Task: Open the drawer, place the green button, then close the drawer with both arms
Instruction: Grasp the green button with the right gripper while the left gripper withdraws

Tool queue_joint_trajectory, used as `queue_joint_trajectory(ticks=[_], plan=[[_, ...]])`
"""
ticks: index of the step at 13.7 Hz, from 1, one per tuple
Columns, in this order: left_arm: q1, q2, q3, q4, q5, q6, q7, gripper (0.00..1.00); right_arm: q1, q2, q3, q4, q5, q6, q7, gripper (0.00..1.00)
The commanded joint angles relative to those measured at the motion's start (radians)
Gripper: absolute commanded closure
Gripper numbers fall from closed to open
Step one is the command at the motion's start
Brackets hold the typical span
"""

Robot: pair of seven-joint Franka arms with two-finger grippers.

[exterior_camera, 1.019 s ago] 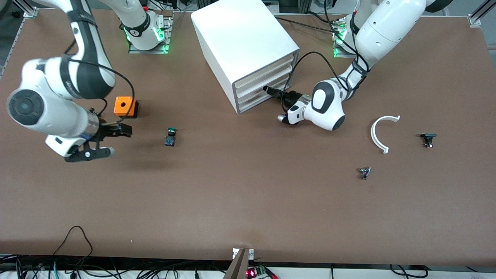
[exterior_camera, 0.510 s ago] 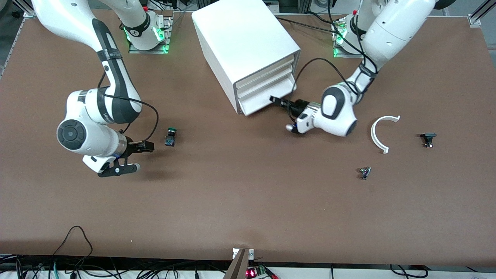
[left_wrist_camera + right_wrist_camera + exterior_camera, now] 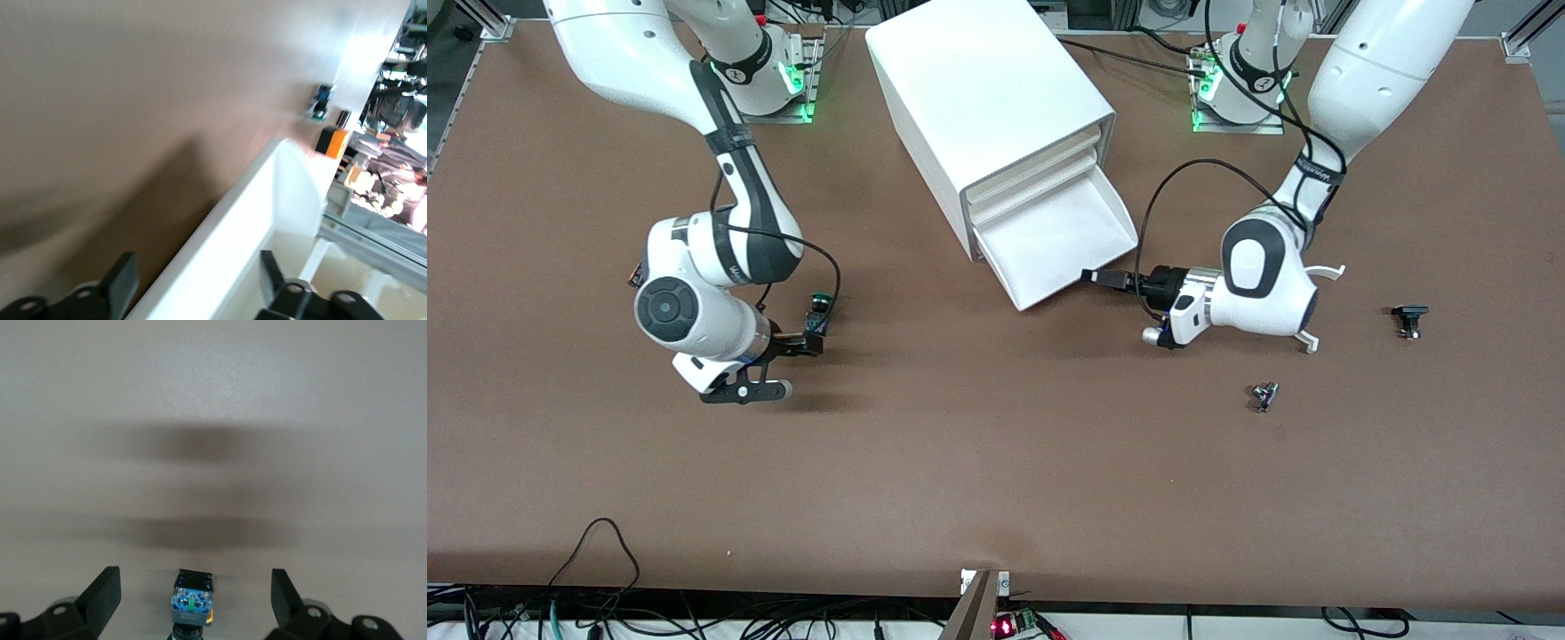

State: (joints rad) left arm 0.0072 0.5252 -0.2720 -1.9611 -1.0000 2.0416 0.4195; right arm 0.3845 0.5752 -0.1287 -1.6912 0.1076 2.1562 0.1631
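Note:
The white cabinet (image 3: 978, 80) stands toward the robots' end of the table, its lowest drawer (image 3: 1080, 283) pulled well out and bare inside. My left gripper (image 3: 1098, 277) is at the middle of the drawer's front edge. In the left wrist view the left gripper (image 3: 197, 263) is open, its fingers astride the drawer's front wall (image 3: 227, 253). The green-capped button (image 3: 818, 313) lies on the table toward the right arm's end. My right gripper (image 3: 800, 363) hovers low over it, open. In the right wrist view the button (image 3: 193, 603) sits between the right gripper's (image 3: 193, 577) spread fingers, untouched.
An orange box (image 3: 332, 140) sits by the right arm, mostly hidden in the front view. Toward the left arm's end lie a white curved piece (image 3: 1327, 271), a black-capped switch (image 3: 1408, 318) and a small metal part (image 3: 1264, 394).
The left gripper has drawn the lowest drawer out toward the front camera. The right arm has swung over from beside the orange box to the button, which now lies between its fingers.

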Motion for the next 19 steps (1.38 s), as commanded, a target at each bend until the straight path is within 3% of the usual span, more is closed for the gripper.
queue_joint_trajectory(ticks=[1,3,4,6,8,10,13,19], plan=[[0.155,-0.177,0.027,-0.025,0.084,-0.011,0.001,0.00,0.005,-0.015,0.006,-0.085,0.015,0.080,0.016,0.00],[0.212,-0.272,0.031,-0.025,0.098,-0.011,-0.001,0.00,0.005,-0.017,0.017,-0.107,0.015,0.096,0.016,0.00],[0.227,-0.318,0.043,-0.021,0.182,-0.015,-0.001,0.00,0.005,-0.020,0.020,-0.122,0.015,0.105,0.018,0.00],[0.255,-0.414,0.045,0.022,0.476,-0.043,-0.011,0.00,0.005,-0.026,0.023,-0.154,0.017,0.140,0.018,0.00],[0.264,-0.496,0.065,0.069,0.689,-0.101,-0.011,0.00,0.007,-0.026,0.031,-0.166,0.017,0.142,0.018,0.00],[0.263,-0.534,0.071,0.181,0.904,-0.243,-0.072,0.00,0.007,-0.026,0.034,-0.189,0.015,0.142,0.016,0.00],[0.263,-0.547,0.065,0.238,0.959,-0.333,-0.269,0.00,0.007,-0.041,0.044,-0.215,0.012,0.143,0.016,0.00],[0.274,-0.504,0.088,0.336,0.937,-0.374,-0.266,0.00,0.007,-0.060,0.044,-0.298,0.011,0.232,0.015,0.00]])
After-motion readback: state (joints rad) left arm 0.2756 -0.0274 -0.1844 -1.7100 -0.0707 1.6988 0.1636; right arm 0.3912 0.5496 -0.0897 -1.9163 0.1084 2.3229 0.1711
